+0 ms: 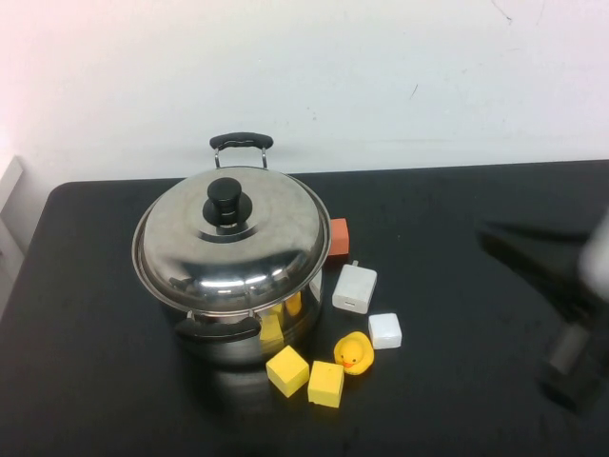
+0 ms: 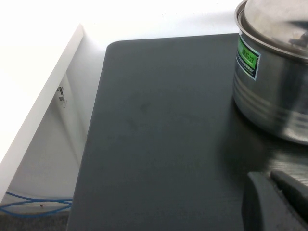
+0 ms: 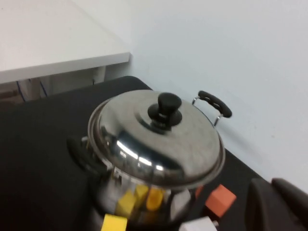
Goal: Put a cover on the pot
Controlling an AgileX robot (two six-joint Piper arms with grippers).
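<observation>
The shiny steel pot [image 1: 290,324] with black loop handles stands left of centre on the black table. A domed steel lid [image 1: 252,252] with a black knob [image 1: 225,201] rests on top of it. My right gripper [image 1: 500,243] is blurred at the right, well away from the pot, shut and empty. In the right wrist view the right gripper [image 3: 269,185] points toward the pot [image 3: 144,199] and lid [image 3: 144,139]. My left gripper [image 2: 267,175] is out of the high view; it is shut and empty, raised over the table in front of the pot [image 2: 274,101].
An orange block [image 1: 339,238], a white charger [image 1: 354,288], a white cube [image 1: 384,330], a yellow duck [image 1: 353,352] and two yellow blocks [image 1: 287,370] lie right of and in front of the pot. The table's left edge [image 2: 98,120] borders a white desk.
</observation>
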